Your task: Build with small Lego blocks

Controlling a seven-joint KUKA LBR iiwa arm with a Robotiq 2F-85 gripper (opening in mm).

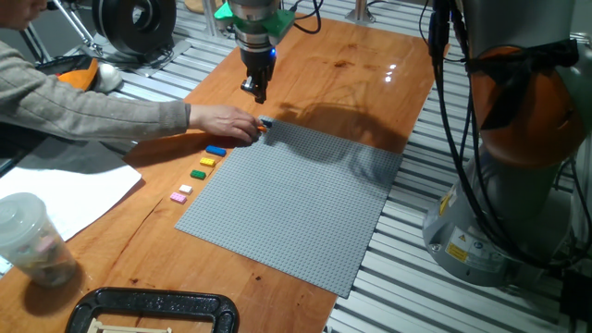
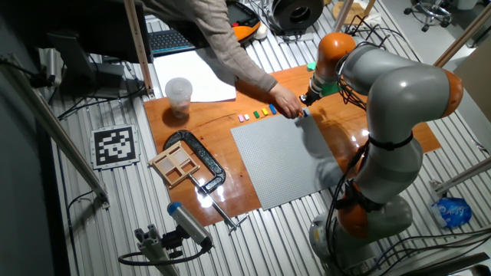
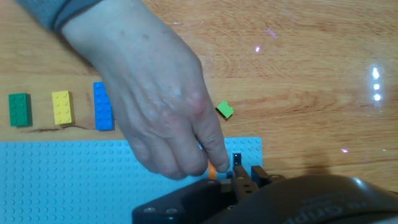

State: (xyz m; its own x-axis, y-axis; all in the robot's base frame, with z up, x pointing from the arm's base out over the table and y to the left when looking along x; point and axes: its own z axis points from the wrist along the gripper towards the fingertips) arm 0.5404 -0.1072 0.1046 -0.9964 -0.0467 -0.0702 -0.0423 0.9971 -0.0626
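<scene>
Small Lego blocks lie in a row on the wood left of the grey baseplate (image 1: 296,199): blue (image 1: 215,150), yellow (image 1: 207,162), green (image 1: 198,173), white (image 1: 185,189) and pink (image 1: 178,196). In the hand view I see the green (image 3: 19,109), yellow (image 3: 61,107) and blue (image 3: 102,106) blocks, and a tiny green one (image 3: 224,110) on the wood. A person's hand (image 3: 155,93) presses an orange piece (image 3: 212,171) at the baseplate's corner, beside a small dark block (image 3: 237,159). My gripper (image 1: 259,94) (image 3: 247,179) hovers just above that corner, fingers nearly together, most likely holding something small.
The person's arm (image 1: 83,92) reaches in from the left. A plastic cup (image 1: 32,240) and white paper (image 1: 65,194) sit at the left, a black clamp (image 1: 153,310) at the front edge. The robot base (image 1: 518,185) stands right of the table.
</scene>
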